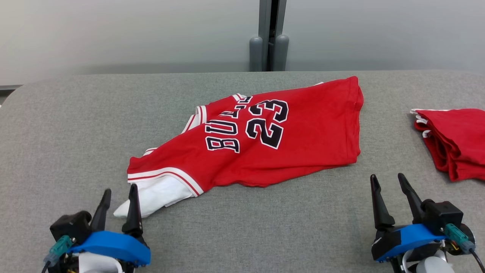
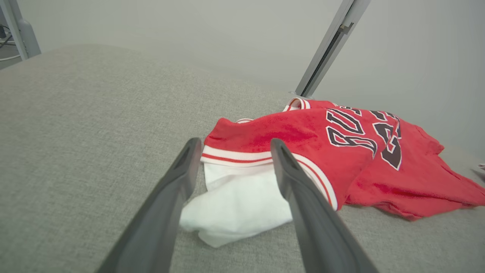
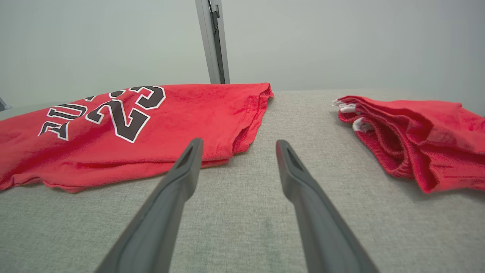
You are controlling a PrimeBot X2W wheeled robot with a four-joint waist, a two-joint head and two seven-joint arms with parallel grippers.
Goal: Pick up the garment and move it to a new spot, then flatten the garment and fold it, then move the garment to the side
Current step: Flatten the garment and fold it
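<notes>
The garment [image 1: 261, 140] is a red jersey with black "23" lettering, lying crumpled across the middle of the grey table, its white sleeve part [image 1: 159, 195] spread toward the near left. My left gripper [image 1: 120, 189] stands open at the lower left, its fingers straddling the white sleeve tip without clamping it. From the left wrist view the white cloth [image 2: 235, 204] lies between the spread fingers of the left gripper [image 2: 235, 146]. My right gripper [image 1: 386, 179] is open at the lower right, short of the jersey's hem [image 3: 242, 129]. In the right wrist view that gripper [image 3: 238, 146] holds nothing.
A second red garment [image 1: 454, 140], folded, lies at the table's right edge, seen too in the right wrist view [image 3: 416, 132]. The grey padded table [image 1: 75, 125] runs back to a pale wall with a grey post [image 1: 269, 36].
</notes>
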